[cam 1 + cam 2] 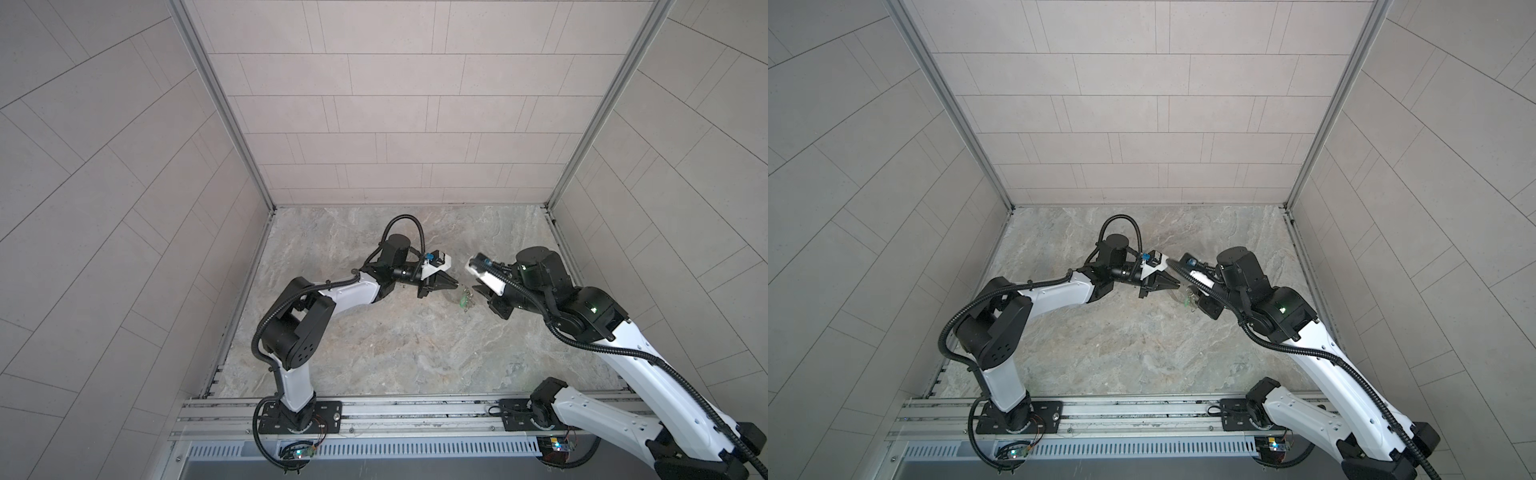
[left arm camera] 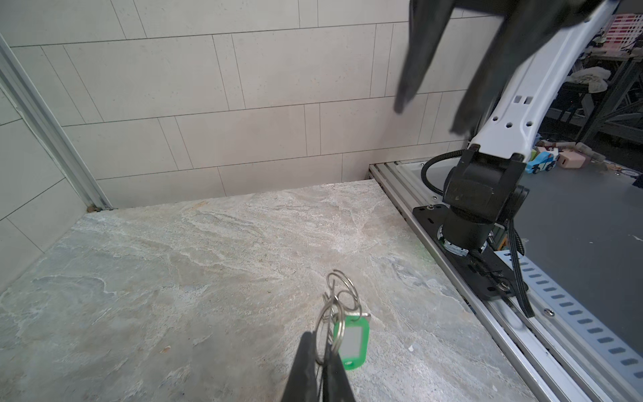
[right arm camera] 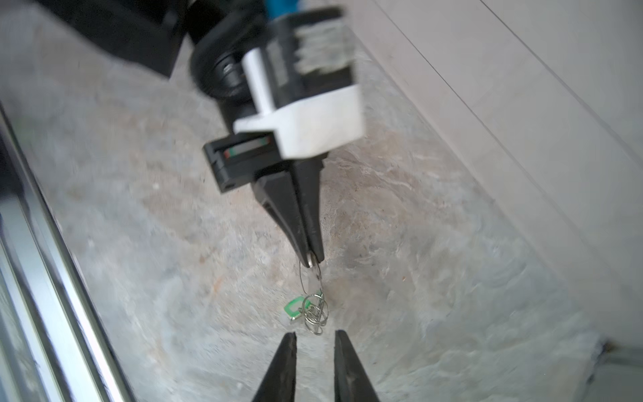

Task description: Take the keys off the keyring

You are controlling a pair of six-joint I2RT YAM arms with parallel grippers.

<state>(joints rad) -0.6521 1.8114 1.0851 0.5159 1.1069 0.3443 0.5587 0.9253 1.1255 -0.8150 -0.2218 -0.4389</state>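
My left gripper (image 2: pixel 322 348) is shut on the big silver wire loop of the keyring (image 2: pixel 328 322). Smaller silver loops (image 3: pixel 315 315) and the green key (image 2: pixel 351 343) tag dangle from that loop, low over the stone tabletop. In the right wrist view the green tag (image 3: pixel 291 310) hangs beside the loops under the left gripper's tip (image 3: pixel 311 259). My right gripper (image 3: pixel 315 336) is open. Its fingertips sit just short of the loops with nothing between them. In both top views the two grippers (image 1: pixel 455 284) (image 1: pixel 477 289) face each other over the green tag (image 1: pixel 463 300).
The stone tabletop (image 1: pixel 395 340) is boxed in by tiled walls (image 1: pixel 395 124) at the back and both sides. An aluminium rail (image 1: pixel 395 415) with both arm bases runs along the front. The right arm's base (image 2: pixel 480 209) stands near the table edge.
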